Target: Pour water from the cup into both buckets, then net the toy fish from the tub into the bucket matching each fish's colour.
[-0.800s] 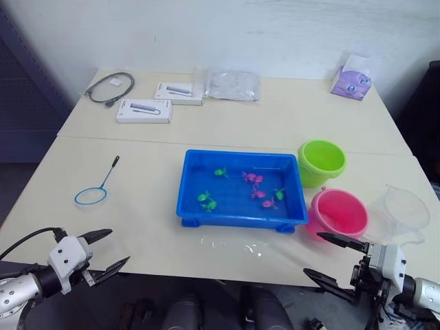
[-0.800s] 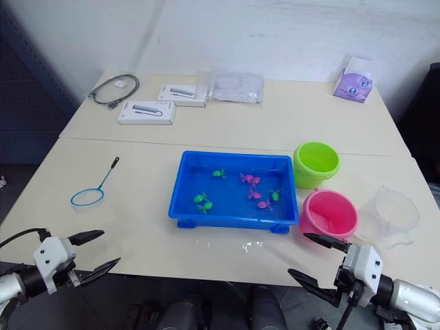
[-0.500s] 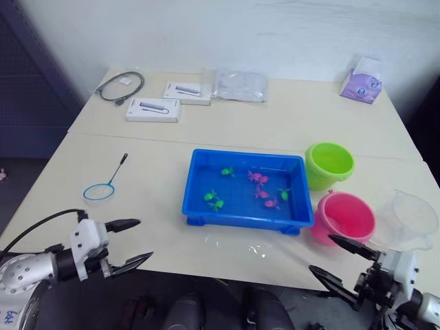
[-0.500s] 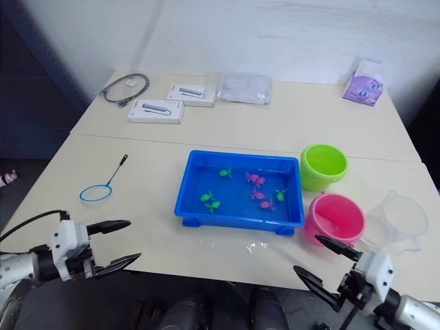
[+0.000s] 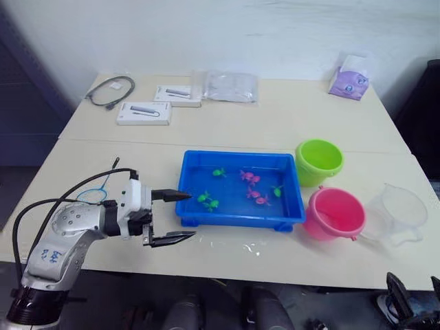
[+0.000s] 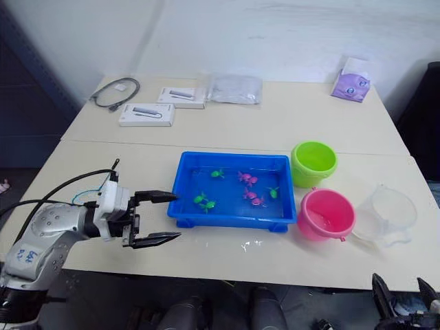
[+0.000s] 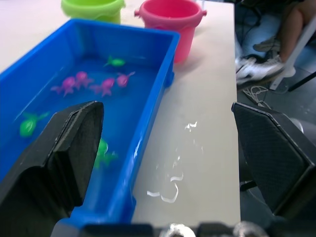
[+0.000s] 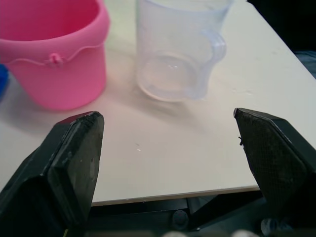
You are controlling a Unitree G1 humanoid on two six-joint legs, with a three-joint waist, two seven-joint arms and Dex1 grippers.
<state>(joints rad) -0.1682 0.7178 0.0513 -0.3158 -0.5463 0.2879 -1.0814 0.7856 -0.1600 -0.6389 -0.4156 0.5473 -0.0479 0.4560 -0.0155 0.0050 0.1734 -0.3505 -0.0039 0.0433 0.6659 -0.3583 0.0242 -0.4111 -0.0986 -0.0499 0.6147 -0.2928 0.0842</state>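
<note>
Black fingers of the left hand stood wide apart and empty, low left of centre in the left eye view, tips just beside the near left corner of the blue tub. In that tub, mid-frame, floated the toy fish, green and pink-magenta. Behind the arm, partly hidden by its cable, lay the net on the tabletop. To the right of the tub stood the lime green bucket and, nearer, the pink bucket; the clear cup sat upright at the far right, beside the pink one. The right hand hung low off the tabletop's near edge, fingers also spread and empty, facing the cup. Judging by this, pouring was not yet begun; the right hand should rise, close on the cup's body squarely and keep it level until over a bucket.
</note>
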